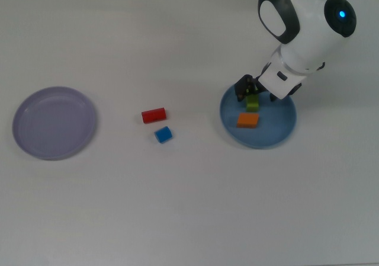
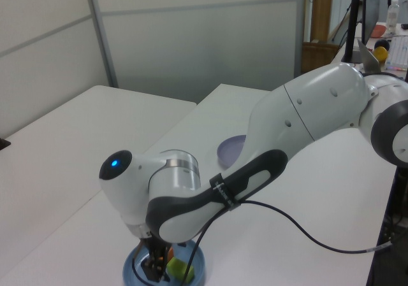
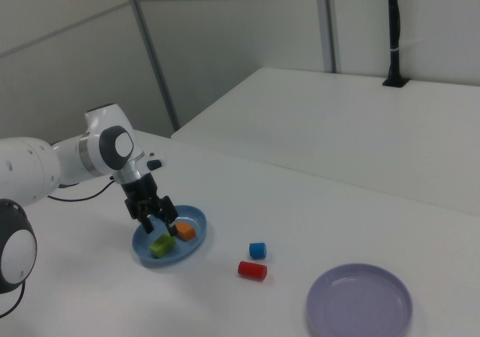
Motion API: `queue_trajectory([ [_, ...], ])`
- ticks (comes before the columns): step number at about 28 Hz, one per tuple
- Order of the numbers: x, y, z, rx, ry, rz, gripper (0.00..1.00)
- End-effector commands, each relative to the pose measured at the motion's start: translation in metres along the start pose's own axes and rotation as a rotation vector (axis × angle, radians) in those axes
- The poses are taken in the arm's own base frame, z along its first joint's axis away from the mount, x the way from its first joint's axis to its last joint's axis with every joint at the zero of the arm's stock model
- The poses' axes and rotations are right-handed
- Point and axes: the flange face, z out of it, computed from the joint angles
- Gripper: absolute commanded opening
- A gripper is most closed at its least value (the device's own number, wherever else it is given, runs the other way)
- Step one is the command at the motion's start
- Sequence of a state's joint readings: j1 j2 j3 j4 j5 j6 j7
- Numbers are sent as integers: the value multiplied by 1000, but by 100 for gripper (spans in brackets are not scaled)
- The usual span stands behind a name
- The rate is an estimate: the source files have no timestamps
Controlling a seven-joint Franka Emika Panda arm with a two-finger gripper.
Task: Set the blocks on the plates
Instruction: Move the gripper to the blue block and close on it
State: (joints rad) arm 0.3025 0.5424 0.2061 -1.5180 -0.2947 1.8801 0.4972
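Note:
The lime-green block point(image 1: 253, 103) lies on the light blue plate point(image 1: 284, 130), just behind the orange block point(image 1: 248, 120). My gripper point(image 1: 249, 90) hangs open right over the green block, no longer holding it. The right view shows the gripper point(image 3: 159, 218) with its jaws spread above the green block point(image 3: 161, 245) and the orange block point(image 3: 185, 232). The red block point(image 1: 154, 115) and the blue cube point(image 1: 163, 134) rest on the table between the plates. The lavender plate point(image 1: 35, 141) sits bare at the top view's left.
The robot arm point(image 2: 306, 120) arches over the table from the left view's right, with a black cable point(image 2: 306, 228) trailing from it. A black post point(image 3: 393, 29) stands on the neighbouring table in the right view.

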Motion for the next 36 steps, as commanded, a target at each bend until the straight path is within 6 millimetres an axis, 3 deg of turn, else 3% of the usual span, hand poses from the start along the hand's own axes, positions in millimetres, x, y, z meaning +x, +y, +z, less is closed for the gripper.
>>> queue_trajectory([
  [1, 13, 59, -19, 13, 36, 57, 100],
  [3, 20, 92, -18, 17, 33, 30, 100],
  [8, 30, 146, -12, 34, 23, -31, 100],
  [9, 33, 165, -12, 35, 27, -62, 100],
  [16, 39, 214, 5, 35, 10, -228, 100],
  [23, 50, 230, 23, 54, 50, -239, 100],
  [27, 56, 244, 47, 77, 47, -212, 100],
  [31, 57, 240, 62, 113, 28, -209, 100],
  [36, 57, 239, 64, 116, 25, -216, 100],
])
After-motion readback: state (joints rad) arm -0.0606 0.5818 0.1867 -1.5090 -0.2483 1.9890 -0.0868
